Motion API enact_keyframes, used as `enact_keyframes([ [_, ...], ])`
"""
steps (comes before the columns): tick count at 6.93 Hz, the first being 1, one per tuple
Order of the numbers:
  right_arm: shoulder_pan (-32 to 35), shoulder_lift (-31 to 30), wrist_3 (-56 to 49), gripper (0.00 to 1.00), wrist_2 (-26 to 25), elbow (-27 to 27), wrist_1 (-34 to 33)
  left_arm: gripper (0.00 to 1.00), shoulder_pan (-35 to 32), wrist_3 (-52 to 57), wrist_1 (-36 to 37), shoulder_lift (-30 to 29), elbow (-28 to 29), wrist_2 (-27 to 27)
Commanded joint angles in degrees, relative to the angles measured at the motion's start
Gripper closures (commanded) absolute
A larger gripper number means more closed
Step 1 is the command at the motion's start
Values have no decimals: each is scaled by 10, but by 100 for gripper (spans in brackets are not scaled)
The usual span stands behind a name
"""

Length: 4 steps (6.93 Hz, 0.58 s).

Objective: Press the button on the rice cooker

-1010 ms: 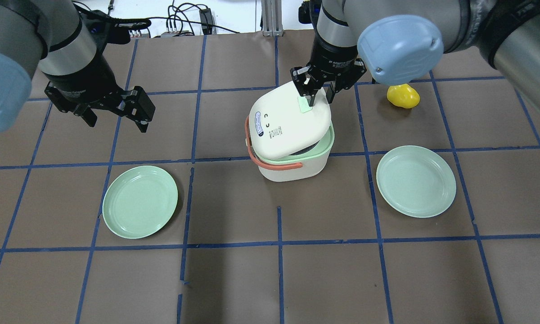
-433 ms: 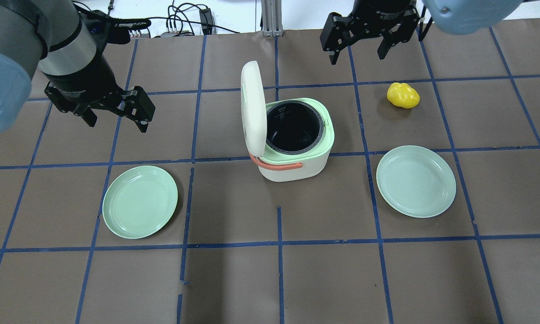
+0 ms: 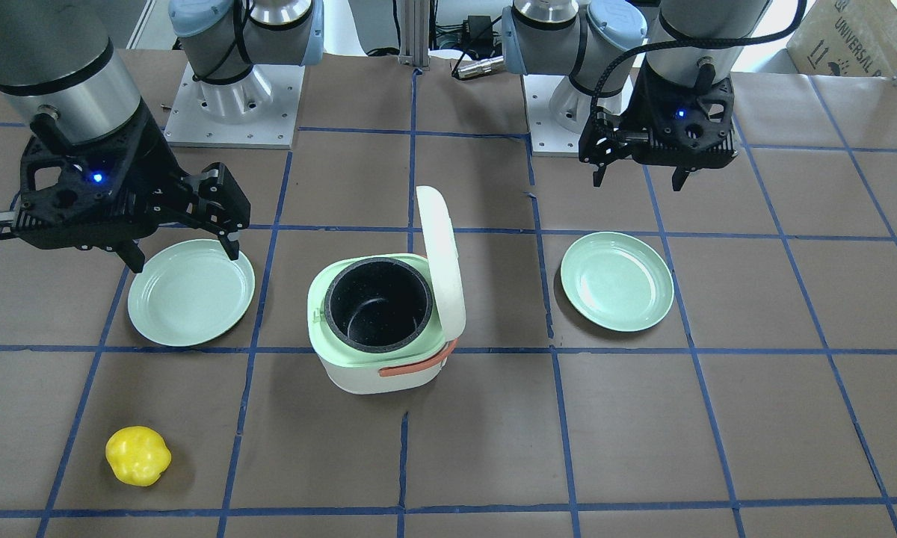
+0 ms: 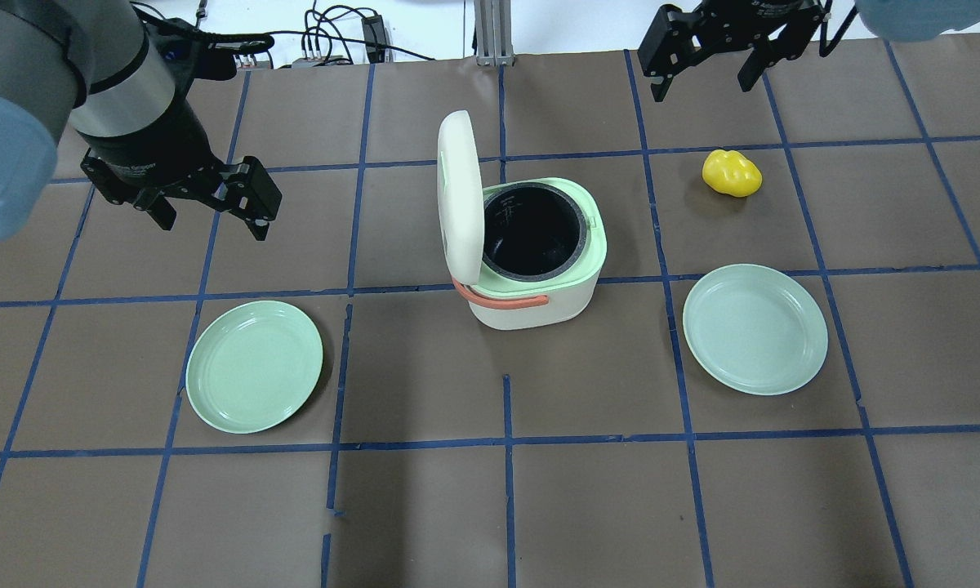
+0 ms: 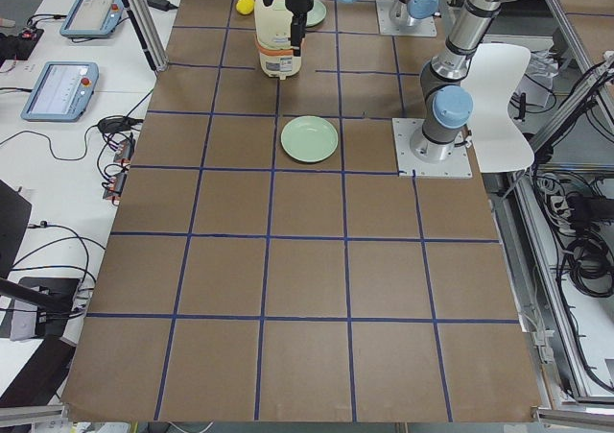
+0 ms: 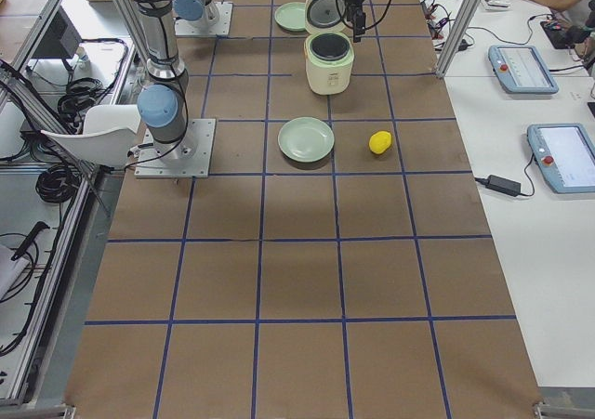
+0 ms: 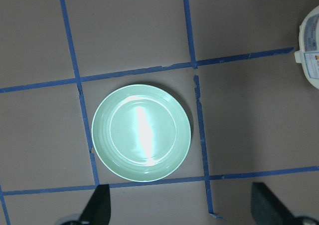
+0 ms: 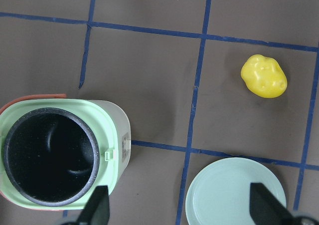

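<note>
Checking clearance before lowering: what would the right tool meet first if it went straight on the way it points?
Probably the bare table between the green plate and the rice cooker: the wrist view shows it between the fingers of the right tool, nothing above it. Depth is unclear, so it might land on the plate beside it.

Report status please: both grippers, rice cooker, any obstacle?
Both open, empty: left gripper, right gripper. Rice cooker lid stands up, inner pot empty. No obstacle near cooker.
</note>
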Motion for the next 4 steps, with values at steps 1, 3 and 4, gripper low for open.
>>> enact_keyframes([
  [1,-19,-31,-20,0,-2,26,1,0,0,0,0,0,0,0],
  [3,-24,-75,-44,0,0,88,-10,0,0,0,0,0,0,0],
  [4,-25,-78,-51,0,-2,90,-9,0,0,0,0,0,0,0],
])
